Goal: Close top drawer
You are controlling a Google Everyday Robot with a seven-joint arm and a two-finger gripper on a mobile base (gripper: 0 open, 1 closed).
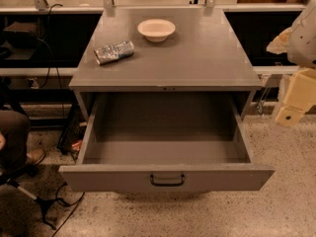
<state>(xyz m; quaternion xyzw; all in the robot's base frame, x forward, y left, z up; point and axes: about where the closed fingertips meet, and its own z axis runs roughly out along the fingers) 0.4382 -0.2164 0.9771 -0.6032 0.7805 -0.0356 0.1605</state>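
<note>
The top drawer [167, 178] of a grey metal cabinet [197, 63] is pulled far out toward me and its inside is empty. Its plain front panel carries a small black loop handle [167, 180] at the centre. My gripper [289, 113], cream-coloured, hangs at the right edge of the view. It is to the right of the drawer's right side wall, above the floor, and touches nothing. No other drawers show.
A white bowl [156, 29] and a crushed silver can [114, 52] lie on the cabinet top. A person's leg and shoe [19, 137] are at the left. Black cables and a stand leg [47, 204] lie on the speckled floor at lower left.
</note>
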